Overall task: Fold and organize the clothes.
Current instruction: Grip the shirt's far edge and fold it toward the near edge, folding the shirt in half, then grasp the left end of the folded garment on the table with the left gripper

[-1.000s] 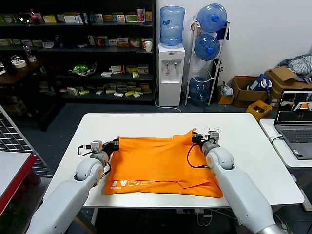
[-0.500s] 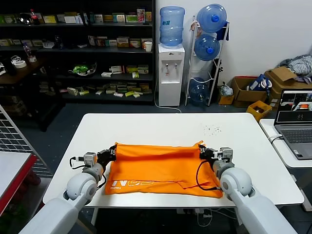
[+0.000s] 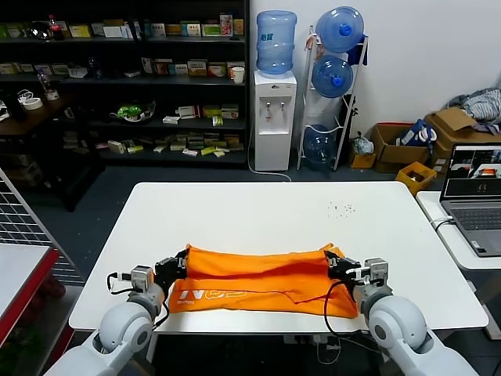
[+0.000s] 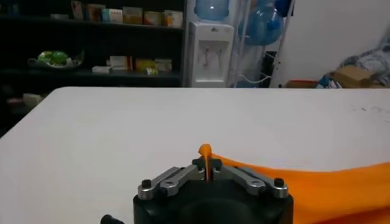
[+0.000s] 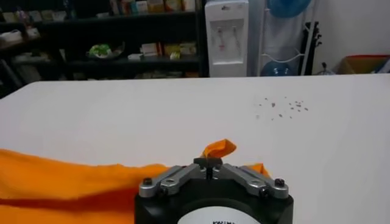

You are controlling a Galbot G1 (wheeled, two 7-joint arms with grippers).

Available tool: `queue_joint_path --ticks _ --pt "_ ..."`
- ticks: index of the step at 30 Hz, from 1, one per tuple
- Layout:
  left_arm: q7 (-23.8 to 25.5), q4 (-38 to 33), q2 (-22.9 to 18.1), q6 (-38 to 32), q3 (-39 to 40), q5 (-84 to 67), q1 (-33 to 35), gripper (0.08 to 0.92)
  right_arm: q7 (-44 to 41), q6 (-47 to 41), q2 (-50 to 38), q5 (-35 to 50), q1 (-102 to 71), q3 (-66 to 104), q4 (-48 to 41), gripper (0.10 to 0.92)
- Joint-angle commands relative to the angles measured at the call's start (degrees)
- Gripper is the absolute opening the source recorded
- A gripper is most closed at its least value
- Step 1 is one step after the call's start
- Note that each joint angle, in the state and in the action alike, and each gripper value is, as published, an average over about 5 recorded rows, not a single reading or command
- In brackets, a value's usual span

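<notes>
The orange T-shirt [image 3: 258, 278] lies folded over on itself near the front edge of the white table [image 3: 266, 211], white lettering at its front left. My left gripper [image 3: 174, 265] is shut on the shirt's upper left corner; a tuft of orange cloth [image 4: 205, 152] sticks up between its jaws. My right gripper [image 3: 337, 265] is shut on the upper right corner, with an orange flap [image 5: 219, 148] poking out past its jaws. The shirt's top layer stretches between both grippers in the left wrist view [image 4: 317, 179] and the right wrist view [image 5: 67, 179].
A laptop [image 3: 473, 196] sits on a side table at the right. Small dark specks [image 3: 340, 208] lie on the table at the back right. A water dispenser [image 3: 275, 117] and shelves stand behind the table. A red-edged table [image 3: 19, 274] is at the left.
Both grippers have pulled the shirt's far edge toward the front of the table. The top layer now lies folded over the lower part, making the shirt a narrower band.
</notes>
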Motion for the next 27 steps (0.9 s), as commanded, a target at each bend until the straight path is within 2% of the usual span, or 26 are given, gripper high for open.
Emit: queue_joint_path --ticks 1,10,20,23,27 --pt "-1.2 -5.0 0.5 0.3 -0.7 1.1 6.1 0.209 -0.6 -0.7 -1.1 -0.2 -4.8 2.3 3.9 0.268" --pt "-1.5 -5.0 -0.2 -0.2 -1.9 2.1 8.0 0.460 -0.5 0.6 -0.6 -1.4 -6.8 4.2 3.8 0.519" --pt "0.6 1.7 -7.2 -4.2 -4.6 5.3 9.0 0.744 -1.1 1.7 1.3 -3.3 -8.2 5.3 3.0 0.789" --pt "1.1 3.4 -8.3 -5.0 -4.8 6.1 9.0 0.803 -1.2 1.8 1.5 -3.4 -8.1 5.3 2.9 0.818" --pt "1.4 5.5 -8.8 -5.8 -4.8 7.2 8.9 0.821 -1.2 1.8 1.5 -3.4 -8.1 5.3 2.9 0.822"
